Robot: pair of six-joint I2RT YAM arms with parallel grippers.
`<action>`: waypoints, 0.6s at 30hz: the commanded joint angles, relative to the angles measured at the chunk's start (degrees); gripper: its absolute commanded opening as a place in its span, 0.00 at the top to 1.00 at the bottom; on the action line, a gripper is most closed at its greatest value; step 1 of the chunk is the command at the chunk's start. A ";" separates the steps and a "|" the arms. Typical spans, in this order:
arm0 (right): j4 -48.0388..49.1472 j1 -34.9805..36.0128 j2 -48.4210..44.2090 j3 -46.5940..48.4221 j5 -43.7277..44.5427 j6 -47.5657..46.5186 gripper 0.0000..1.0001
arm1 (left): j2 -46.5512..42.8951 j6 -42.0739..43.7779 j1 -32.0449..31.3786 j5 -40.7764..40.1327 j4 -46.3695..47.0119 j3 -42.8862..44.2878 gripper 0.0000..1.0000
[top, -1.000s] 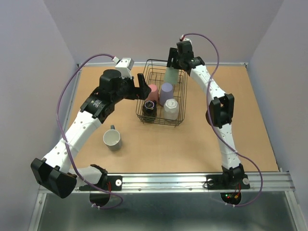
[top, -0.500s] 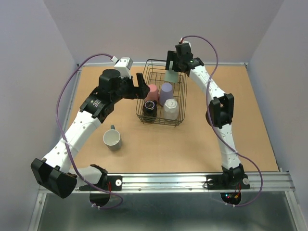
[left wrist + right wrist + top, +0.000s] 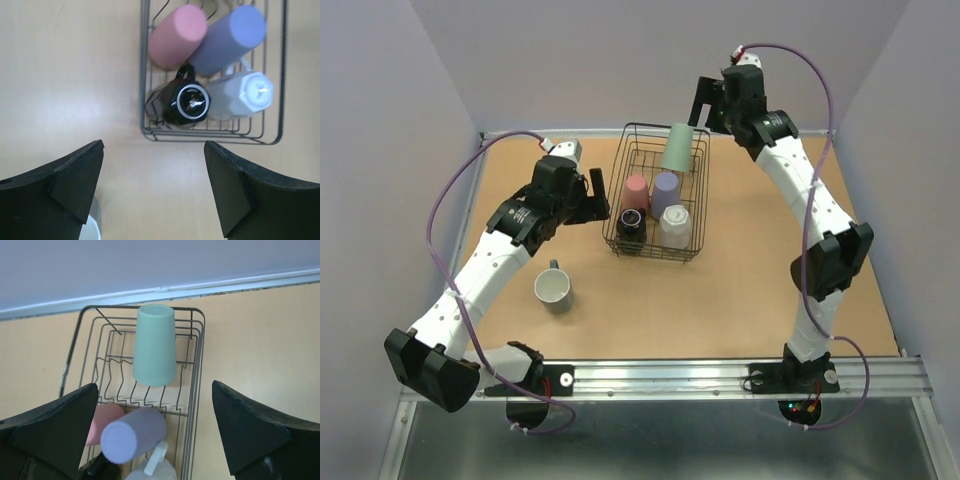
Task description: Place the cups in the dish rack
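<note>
Grey-blue mug (image 3: 553, 288) stood upright on the tan surface (image 3: 740, 290), handle to the far side — well nearward of the left tool (image 3: 600, 197), the closer one, spread and empty beside the dish rack (image 3: 692, 215). Right tool (image 3: 705, 105) hung released, empty, above the rack's far end; five cups (image 3: 665, 190) sat inside — pale walls (image 3: 620, 60) all round

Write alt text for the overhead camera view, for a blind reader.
A black wire dish rack on a tan table holds five cups: pale green, pink, lavender, white and dark brown. A grey-blue mug stands outside it; the left gripper and right gripper, both open, flank the rack.
</note>
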 commanded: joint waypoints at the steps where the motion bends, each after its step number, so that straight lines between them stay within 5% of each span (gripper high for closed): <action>1: 1.22 0.39 -7.69 -6.55 -0.25 1.68 0.00 | -1.57 -5.41 0.24 -5.39 -10.72 -2.34 0.08; 6: 1.66 0.39 -14.48 -18.92 -1.14 3.08 0.00 | -5.34 -10.25 -0.20 -4.70 -17.25 -7.77 0.09; 9: 1.75 0.39 -17.38 -25.17 -1.58 3.78 0.00 | -9.38 -13.59 -0.99 -3.91 -18.66 -12.87 0.18; 18: 2.72 0.39 -23.71 -34.42 -4.83 5.55 0.00 | -12.65 -16.93 -1.78 -1.71 -20.24 -20.36 0.29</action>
